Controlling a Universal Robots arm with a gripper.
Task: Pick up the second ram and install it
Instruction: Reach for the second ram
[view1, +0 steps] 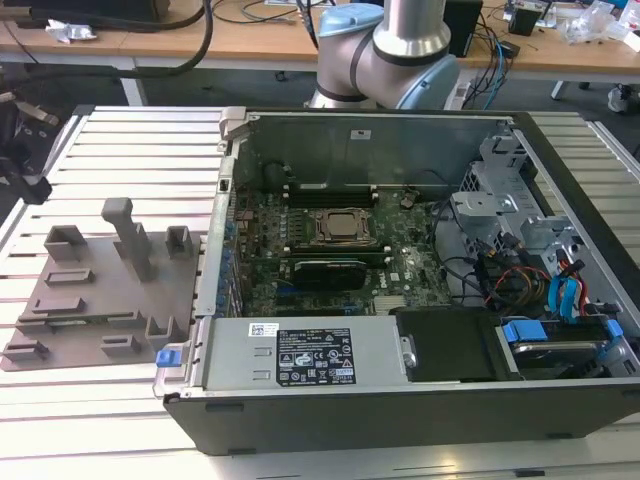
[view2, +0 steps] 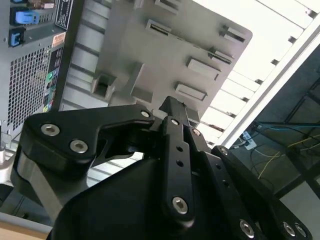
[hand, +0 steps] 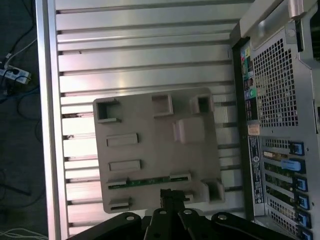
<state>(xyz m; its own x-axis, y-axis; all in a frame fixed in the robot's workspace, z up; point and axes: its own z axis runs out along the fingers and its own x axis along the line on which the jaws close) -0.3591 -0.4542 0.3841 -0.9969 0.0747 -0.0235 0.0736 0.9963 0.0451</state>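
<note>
Over the grey tray (hand: 160, 150), in the first wrist view, the gripper (hand: 167, 192) hangs with its fingers drawn together and nothing between them. The second ram (hand: 147, 180) sits in the tray's long slot along the edge nearest the fingertips, well below them, not touched. Tray rests on the slatted metal table (hand: 150, 50), to the exterior view's left of the open computer case (view1: 400, 425) — motherboard (view1: 400, 270) exposed inside

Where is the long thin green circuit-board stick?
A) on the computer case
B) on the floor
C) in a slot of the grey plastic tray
C: in the first wrist view the long thin green circuit-board stick lies in a slot of the grey plastic tray.
</note>
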